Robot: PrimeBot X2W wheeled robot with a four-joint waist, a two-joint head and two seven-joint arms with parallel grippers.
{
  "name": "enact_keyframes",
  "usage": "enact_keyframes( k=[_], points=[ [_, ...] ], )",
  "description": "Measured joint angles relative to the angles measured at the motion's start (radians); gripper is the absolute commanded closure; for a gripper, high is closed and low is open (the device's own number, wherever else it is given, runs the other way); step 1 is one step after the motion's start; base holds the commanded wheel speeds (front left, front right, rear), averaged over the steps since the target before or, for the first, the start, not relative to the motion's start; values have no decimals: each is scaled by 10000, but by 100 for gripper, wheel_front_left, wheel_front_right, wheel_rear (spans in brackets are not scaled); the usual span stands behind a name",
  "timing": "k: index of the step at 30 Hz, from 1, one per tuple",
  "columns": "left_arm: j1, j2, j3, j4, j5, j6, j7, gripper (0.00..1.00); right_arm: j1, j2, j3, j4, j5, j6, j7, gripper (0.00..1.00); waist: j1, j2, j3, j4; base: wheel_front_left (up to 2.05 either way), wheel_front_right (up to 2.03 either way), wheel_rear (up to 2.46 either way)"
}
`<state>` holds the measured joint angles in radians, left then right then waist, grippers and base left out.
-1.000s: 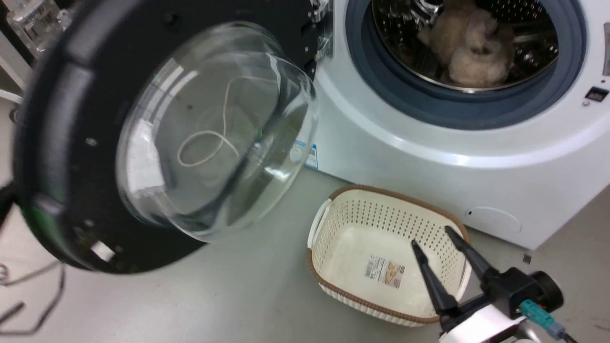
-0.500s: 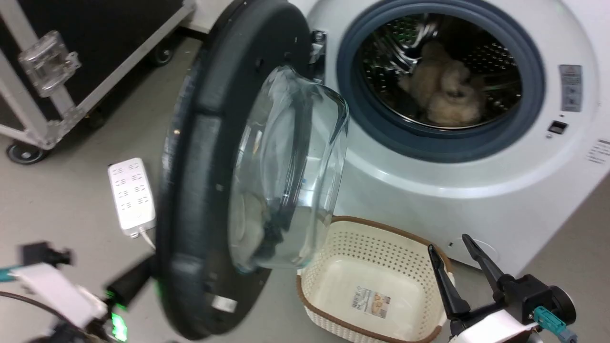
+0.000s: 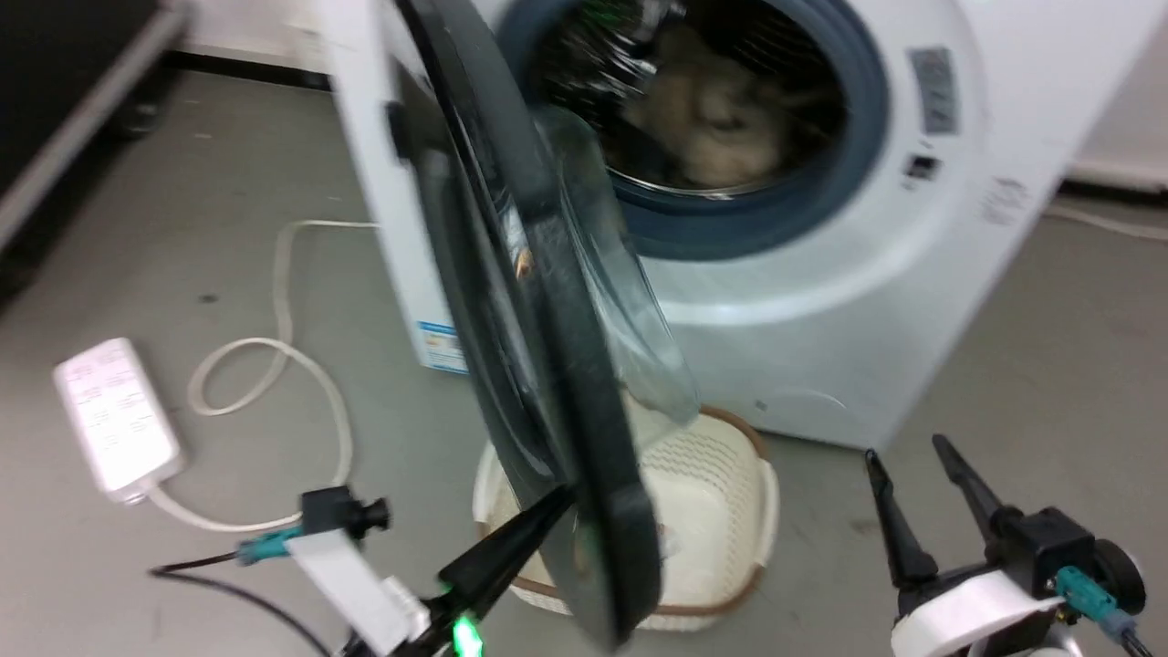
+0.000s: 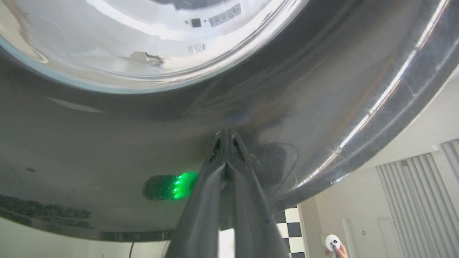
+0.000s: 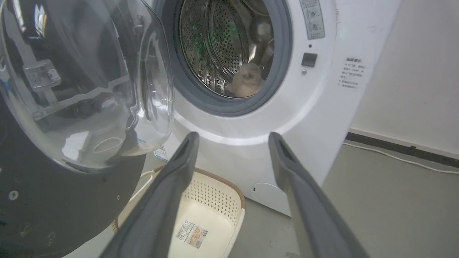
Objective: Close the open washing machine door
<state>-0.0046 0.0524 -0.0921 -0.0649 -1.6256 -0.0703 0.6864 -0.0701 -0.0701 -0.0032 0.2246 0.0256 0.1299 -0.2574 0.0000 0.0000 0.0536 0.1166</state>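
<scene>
The washing machine door point(image 3: 547, 365) stands half open, its black rim edge-on in the head view and its glass bowl point(image 3: 630, 310) facing the white washing machine point(image 3: 821, 301). My left gripper point(image 3: 557, 500) is shut, with its tips pressed against the door's glossy outer face point(image 4: 107, 143) near the lower rim; the left gripper point(image 4: 226, 135) holds nothing. Low at the right, my right gripper point(image 3: 905, 447) is open and empty, well clear of the door. In the right wrist view the right gripper point(image 5: 233, 136) points at the machine front point(image 5: 322, 107), with the door's bowl point(image 5: 89, 89) to its left.
A beige fluffy item point(image 3: 703, 119) lies in the steel drum. A cream perforated basket point(image 3: 721, 474) sits on the floor under the door's lower edge. A white power strip point(image 3: 114, 415) and its cable point(image 3: 274, 365) lie at the left. A person's hand holding a white remote point(image 4: 335, 245) shows beyond the door.
The door has swung from wide open towards the machine and now stands edge-on. My left gripper has come in behind it against its outer face. The head camera has also shifted.
</scene>
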Motion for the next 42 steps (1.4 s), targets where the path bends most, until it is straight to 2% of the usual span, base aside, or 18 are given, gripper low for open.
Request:
enact_keyframes(
  k=[6,7,14,20,25,29,33,35,38,40,41,42],
  points=[
    [-1312,-10,-1381,941,-537,-384,-1634,100,-261,4,-190,276,8,0,-2,0,1,0,512,-1267,0,0,0],
    [-2076,-23,-1778,1446,-957,-454,-2522,100,-398,13,-163,407,79,0,0,0,1,0,751,-1963,0,0,0],
    [-4208,-25,-2389,3032,-1143,-527,-4255,100,-655,65,-40,562,324,0,-2,0,1,0,1395,-3464,0,0,0],
    [-5813,-38,-2410,4627,-1511,-558,-6027,100,-747,121,295,631,474,0,-2,0,2,0,1850,-4418,0,0,0],
    [-6148,-54,-2322,4980,-1593,-558,-6479,100,-826,136,477,447,759,0,-2,0,1,1,1935,-4724,0,0,0],
    [-5753,2,-2240,4729,-1177,-558,-6475,100,-807,150,585,199,809,0,0,0,0,0,1728,-4487,0,0,0],
    [-4572,318,-2318,3599,-491,-560,-6441,99,-584,150,587,-84,798,0,0,0,0,1,1400,-4095,0,0,0],
    [-3833,535,-2293,2884,-27,-558,-6748,0,-398,109,504,-236,800,0,0,0,-1,1,1233,-3829,0,0,0],
    [-2672,894,-2121,1904,531,-560,-7407,0,-129,-29,481,-387,798,0,-2,0,-1,0,973,-3357,0,0,0],
    [-1980,1348,-2044,1465,1306,-560,-8059,0,60,-138,535,-451,798,0,0,0,-2,0,789,-3019,0,0,0],
    [-1244,2151,-1770,1292,2941,-558,-9168,0,297,-253,581,-612,796,0,0,0,-2,0,525,-2499,0,0,0],
    [-1088,2328,-1626,1285,3565,-560,-9321,0,363,-280,581,-677,796,0,-2,0,-2,0,445,-2323,0,0,0]
  ],
)
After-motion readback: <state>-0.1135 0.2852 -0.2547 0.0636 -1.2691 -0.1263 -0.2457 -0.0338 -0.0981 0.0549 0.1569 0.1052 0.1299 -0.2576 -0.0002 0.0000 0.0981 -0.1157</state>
